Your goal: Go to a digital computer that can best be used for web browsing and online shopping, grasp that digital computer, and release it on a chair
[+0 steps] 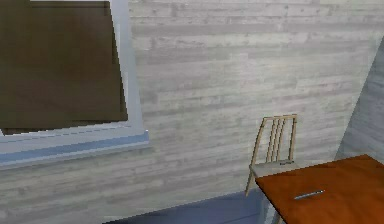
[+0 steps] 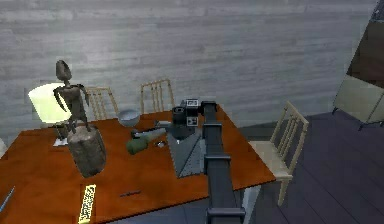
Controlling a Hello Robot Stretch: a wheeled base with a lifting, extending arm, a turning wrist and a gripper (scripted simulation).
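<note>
In the arm side view, an orange-brown table (image 2: pixel 60 175) takes up the lower left and middle of the frame. The arm (image 2: pixel 220 170) rises from the bottom edge just right of the middle and reaches out over the table. At its far end, the gripper (image 2: pixel 166 128) sits just above the frame's centre among small things on the tabletop, so I cannot tell whether it holds anything. A grey wedge (image 2: pixel 185 156) lies on the table just left of the arm and below the gripper. It may be the computer, but its shape is too unclear to be sure. At the left stand a dark statue (image 2: pixel 76 125) and a pale lamp (image 2: pixel 45 100), with a bowl (image 2: pixel 128 117) right of them. A yellow strip (image 2: pixel 88 203) lies at the lower left. A chair (image 2: pixel 285 145) stands at the table's right end, and two more (image 2: pixel 155 95) stand behind the table, by the plank wall (image 2: pixel 230 40). In the forward view, a window (image 1: pixel 60 70) is at the upper left. A table corner (image 1: pixel 345 185) is at the lower right, with a pale chair (image 1: pixel 272 150) behind it.
</note>
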